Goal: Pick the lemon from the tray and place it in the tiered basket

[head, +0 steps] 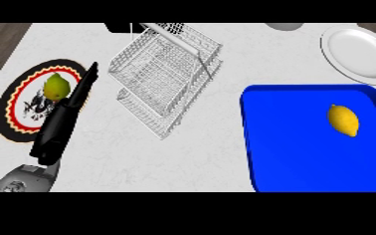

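Fingers point(82, 87) of the left hand point(62, 122) are seen stretched out straight and pressed together, pointing up and away along the counter, with nothing held in them; the grey forearm point(28, 178) enters from the lower left corner. The hand lies over the right edge of a round plate point(22, 107) with a black, red and cream rim, on which a yellow-green fruit point(56, 87) sits just beside the fingers; whether they touch it cannot be told from this angle. To the right of the hand, a white wire tiered basket point(165, 72) is seen standing at a slant on the counter, with nothing visible inside it. Further right, a blue tray point(294, 159) fills the lower right area, and the lemon point(343, 120) rests on it near its right side, well apart from the hand and from the basket. A plain white plate point(352, 52) is cut off by the right edge above the tray, and a grey rounded object point(285, 26) is partly shown at the top. The counter point(191, 164) is a pale, lightly mottled surface; a strip of dark wood-toned floor point(11, 40) is visible beyond its left edge. The right hand is not shown.
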Robot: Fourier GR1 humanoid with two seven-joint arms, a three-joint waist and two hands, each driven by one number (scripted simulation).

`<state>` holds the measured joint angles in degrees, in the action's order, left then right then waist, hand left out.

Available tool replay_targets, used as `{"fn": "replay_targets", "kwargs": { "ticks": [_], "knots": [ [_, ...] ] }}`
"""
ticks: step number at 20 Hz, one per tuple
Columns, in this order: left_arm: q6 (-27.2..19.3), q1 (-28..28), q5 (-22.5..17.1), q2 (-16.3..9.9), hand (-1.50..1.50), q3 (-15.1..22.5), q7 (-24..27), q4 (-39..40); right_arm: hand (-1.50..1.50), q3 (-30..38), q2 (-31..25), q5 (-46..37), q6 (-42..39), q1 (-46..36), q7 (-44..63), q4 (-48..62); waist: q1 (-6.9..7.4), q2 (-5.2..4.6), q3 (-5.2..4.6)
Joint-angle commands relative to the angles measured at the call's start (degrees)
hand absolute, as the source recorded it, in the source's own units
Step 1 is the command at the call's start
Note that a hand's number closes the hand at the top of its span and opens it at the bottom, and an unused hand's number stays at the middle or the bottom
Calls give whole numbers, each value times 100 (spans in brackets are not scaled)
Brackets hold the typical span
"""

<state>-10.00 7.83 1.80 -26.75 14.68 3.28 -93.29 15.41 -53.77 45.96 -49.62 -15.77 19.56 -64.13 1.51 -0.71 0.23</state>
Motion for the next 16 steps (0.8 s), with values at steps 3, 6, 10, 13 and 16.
{"fn": "replay_targets", "kwargs": {
  "ticks": [3,6,10,13,16],
  "knots": [
    [-137,114,233,181,0,106,-69,6,-150,-161,-868,-1152,-1301,-434,-162,694,48,-4,-3],
    [41,-15,171,148,0,-19,249,233,-150,-259,-729,-1948,-1288,-896,-511,1162,40,6,-10],
    [235,38,91,38,0,-314,-172,-107,-150,-530,-586,-2012,-1191,-1378,-176,1183,-54,59,-22],
    [76,62,444,407,0,-83,-21,171,-150,-767,-121,-2587,-897,-1484,-254,1171,-81,53,-21],
    [387,-205,194,92,0,-400,86,-166,-150,-951,56,-2968,-591,-1508,-175,780,-77,68,-23]
  ]
}}
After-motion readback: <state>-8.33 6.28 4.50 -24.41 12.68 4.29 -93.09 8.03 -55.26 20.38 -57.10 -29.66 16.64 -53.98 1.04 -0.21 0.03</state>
